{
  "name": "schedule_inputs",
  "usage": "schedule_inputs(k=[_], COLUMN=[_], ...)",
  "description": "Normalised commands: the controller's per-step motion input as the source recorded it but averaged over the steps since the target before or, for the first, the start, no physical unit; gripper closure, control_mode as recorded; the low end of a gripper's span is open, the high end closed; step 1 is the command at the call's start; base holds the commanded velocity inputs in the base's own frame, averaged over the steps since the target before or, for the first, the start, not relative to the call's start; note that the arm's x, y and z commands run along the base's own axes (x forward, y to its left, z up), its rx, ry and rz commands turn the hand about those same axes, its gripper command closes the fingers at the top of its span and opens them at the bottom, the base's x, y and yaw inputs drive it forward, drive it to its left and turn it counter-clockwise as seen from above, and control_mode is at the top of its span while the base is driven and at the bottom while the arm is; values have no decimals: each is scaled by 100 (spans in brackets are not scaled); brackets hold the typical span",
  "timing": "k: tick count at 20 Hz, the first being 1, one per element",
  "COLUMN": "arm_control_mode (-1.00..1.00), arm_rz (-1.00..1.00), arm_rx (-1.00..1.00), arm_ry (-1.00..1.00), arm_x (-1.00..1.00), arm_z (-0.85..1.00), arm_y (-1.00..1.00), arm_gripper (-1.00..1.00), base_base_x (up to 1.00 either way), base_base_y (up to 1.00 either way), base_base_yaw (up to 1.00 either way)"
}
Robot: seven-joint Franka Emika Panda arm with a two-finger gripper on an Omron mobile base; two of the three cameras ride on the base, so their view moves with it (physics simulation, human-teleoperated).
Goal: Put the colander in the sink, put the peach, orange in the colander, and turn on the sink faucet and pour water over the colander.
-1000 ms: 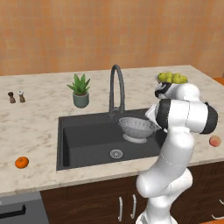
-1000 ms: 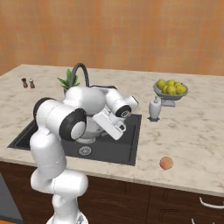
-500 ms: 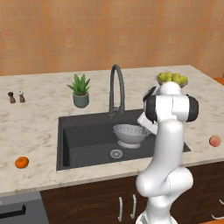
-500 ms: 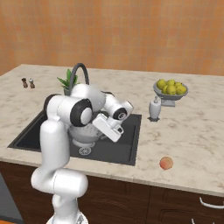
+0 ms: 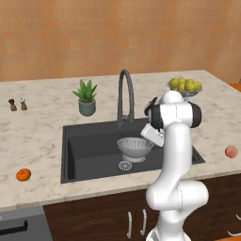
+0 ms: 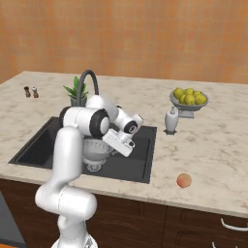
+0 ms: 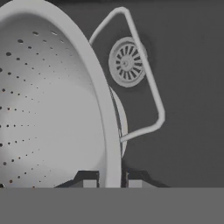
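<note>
1 relation governed the release: the colander (image 5: pixel 135 147) hung low in the sink (image 5: pixel 89 146), just above the drain (image 7: pixel 127 62), its rim clamped between the fingers of the hand (image 7: pixel 111 181), bowl lying to the hand's left.

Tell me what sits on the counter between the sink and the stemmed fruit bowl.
In the right base view, a small white bottle-like dispenser stands on the counter between the sink and the fruit bowl, nearer the bowl. Otherwise that stretch is bare marble.
</note>
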Motion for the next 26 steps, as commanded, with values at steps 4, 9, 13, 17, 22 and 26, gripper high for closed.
schedule_inputs(k=[4,9,13,17,22,26], arm_control_mode=[-100,-100,-100,-100,-100,-100], arm_rz=[8,2,0,0,0,0], arm_rx=[-3,-9,-9,-6,-5,-1], arm_ry=[0,0,0,-3,-2,-1], arm_x=[14,5,8,14,9,5], arm_z=[-50,-54,-44,-40,-37,-33], arm_y=[25,25,15,9,13,23], arm_gripper=[100,100,100,100,100,100], base_base_x=[0,0,0,0,0,0], base_base_y=[0,0,0,0,0,0], base_base_yaw=[0,0,0,0,0,0])
